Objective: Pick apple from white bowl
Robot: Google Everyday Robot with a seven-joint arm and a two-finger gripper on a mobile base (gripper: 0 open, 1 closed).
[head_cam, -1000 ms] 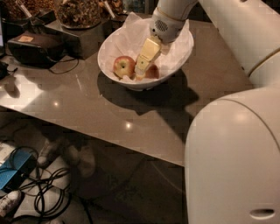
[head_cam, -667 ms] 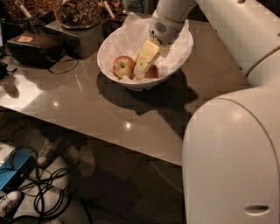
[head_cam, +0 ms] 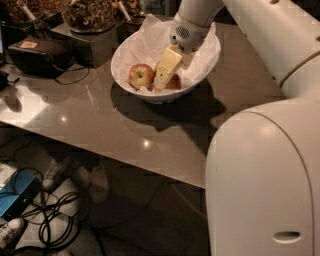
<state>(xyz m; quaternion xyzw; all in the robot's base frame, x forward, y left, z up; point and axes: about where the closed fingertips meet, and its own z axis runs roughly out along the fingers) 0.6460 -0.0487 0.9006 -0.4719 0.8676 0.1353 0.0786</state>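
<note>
The white robot arm [head_cam: 260, 45] reaches down from the upper right, its wrist angled so that the pale yellow two-finger gripper [head_cam: 162, 82] dips into the large glossy white round bowl [head_cam: 145, 92], which is lined with crumpled white paper [head_cam: 150, 42]. A red-and-yellow apple [head_cam: 141, 75] lies just left of the fingers; a second reddish apple [head_cam: 173, 82] sits partly hidden behind them. The fingertips are buried among the fruit, so their spread cannot be told. The bowl rests on a glossy grey-brown table [head_cam: 150, 135]; dark containers of dried food [head_cam: 90, 15] stand behind, and cables [head_cam: 55, 220] trail across the floor.
</note>
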